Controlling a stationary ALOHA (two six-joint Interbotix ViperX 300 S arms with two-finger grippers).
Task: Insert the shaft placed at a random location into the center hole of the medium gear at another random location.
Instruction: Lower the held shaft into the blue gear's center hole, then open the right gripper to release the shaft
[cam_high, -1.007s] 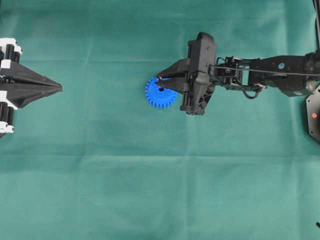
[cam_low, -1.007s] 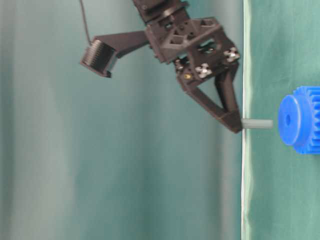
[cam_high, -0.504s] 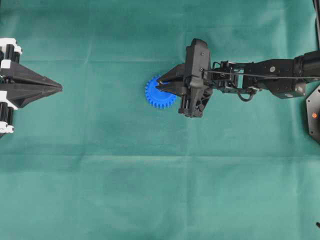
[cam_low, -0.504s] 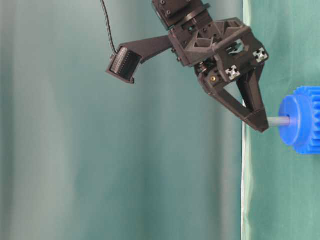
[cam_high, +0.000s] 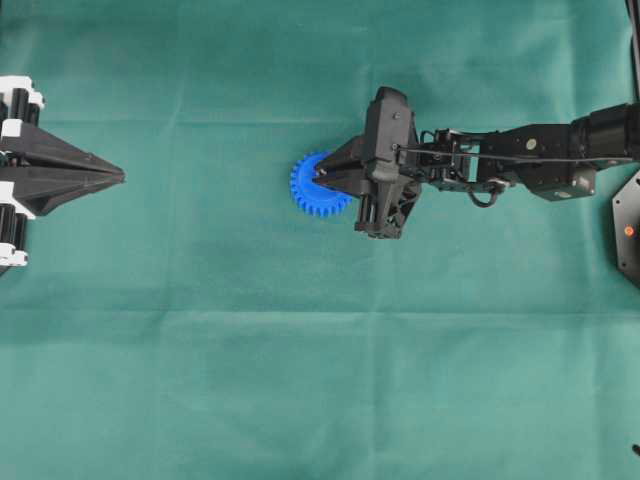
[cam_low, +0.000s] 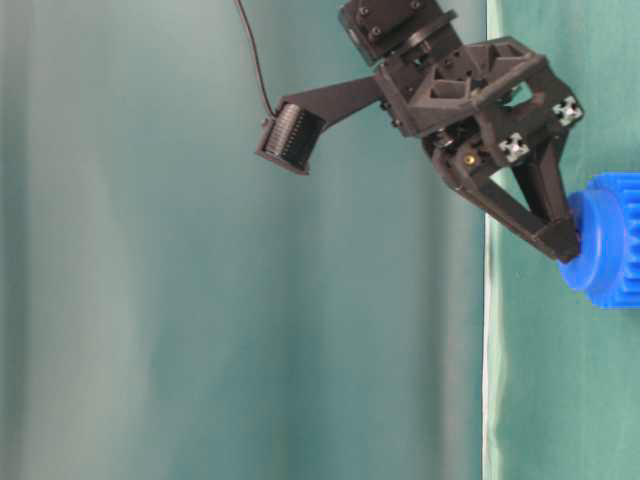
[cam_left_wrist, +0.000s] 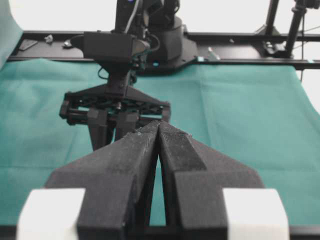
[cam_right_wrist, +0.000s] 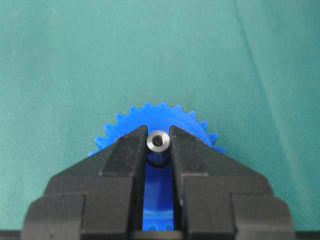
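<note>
The right gripper (cam_right_wrist: 159, 150) pinched the shaft (cam_right_wrist: 158, 141) at the gear (cam_high: 318, 186) near the cloth's (cam_high: 300, 380) middle. Only the right wrist view showed the pin's end; side-on, the fingertips (cam_low: 566, 243) met the blue hub. The left gripper (cam_left_wrist: 159, 131) sat pressed together at the left edge.
</note>
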